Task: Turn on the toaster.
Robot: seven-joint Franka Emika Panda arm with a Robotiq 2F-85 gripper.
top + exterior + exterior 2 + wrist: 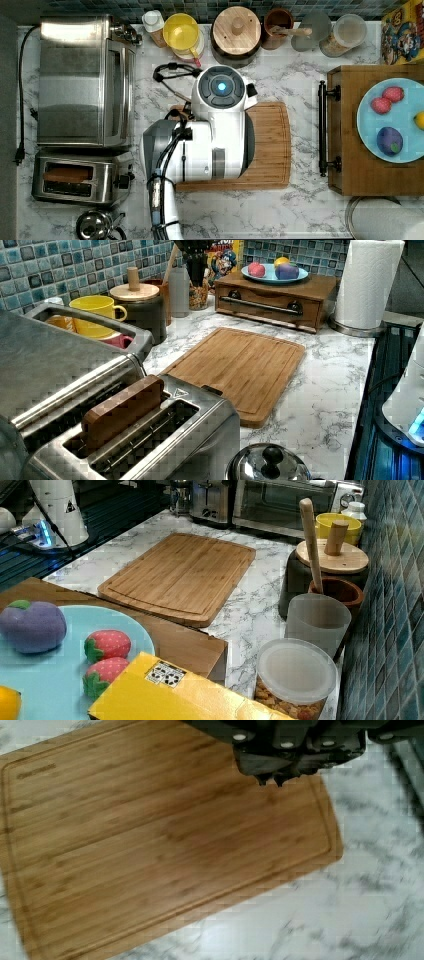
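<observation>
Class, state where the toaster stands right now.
In the top view's lower left, the toaster stands between the toaster oven and a steel lid.

The white arm (210,135) folds over itself, wrist pointing down, the gripper (270,780) hanging with jaws closed together.

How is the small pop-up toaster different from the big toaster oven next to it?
The toaster is far smaller than the toaster oven. The toaster loads from two top slots, one holding a brown slice; the toaster oven has a front door with a bar handle. Both are shiny steel, side by side on the marble counter.
</observation>
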